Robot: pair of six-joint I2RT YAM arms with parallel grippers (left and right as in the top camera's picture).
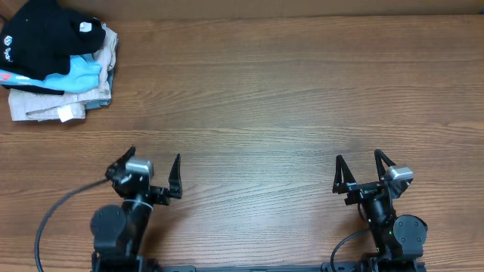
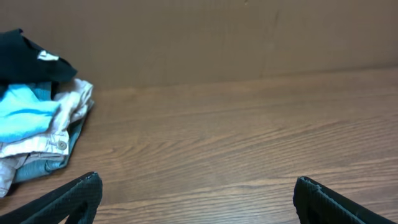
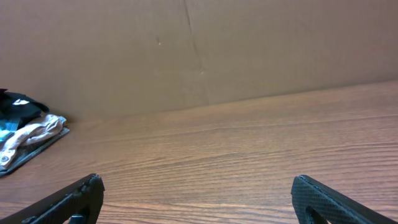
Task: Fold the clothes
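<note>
Sitting well beyond left gripper (image 1: 155, 153): clothes pile (image 1: 59, 64).

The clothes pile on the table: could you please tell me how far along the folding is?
Everything looks folded: the clothes pile sits stacked in the far left corner, a black garment on top. Nothing is in hand; the left gripper and right gripper are open and empty, well away from it. None of the folding is left.
</note>
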